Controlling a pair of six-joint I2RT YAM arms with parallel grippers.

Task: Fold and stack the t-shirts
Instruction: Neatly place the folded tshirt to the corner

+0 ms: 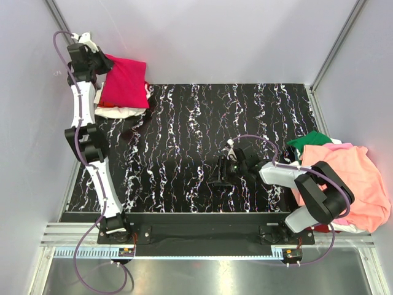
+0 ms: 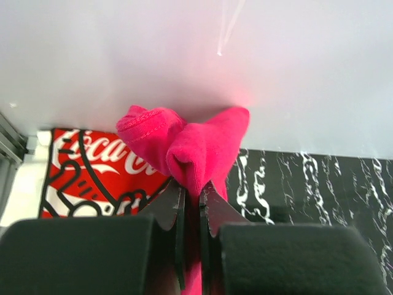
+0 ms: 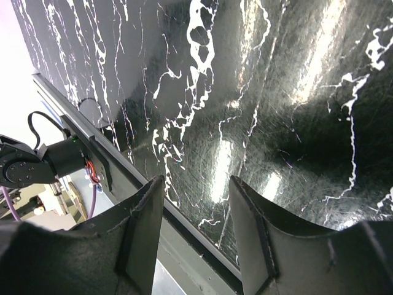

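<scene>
Left arm (image 1: 81, 104) stretched far forward along its own side, 2 long links close to straight, slight kink at the elbow, wrist turned toward the right at the far end of the reach. Left gripper (image 2: 191, 187) pinched tight, jaws nearly touching, a bunch of crimson-pink t-shirt (image 2: 196, 147) clamped between the fingertips and bulging past them. Right arm (image 1: 322, 193) folded: short rise from base, sharp elbow, forearm running left and low. Right gripper (image 1: 222, 172) points left and down. Wrist view: its 2 fingers (image 3: 142, 233) apart, nothing between them.
</scene>
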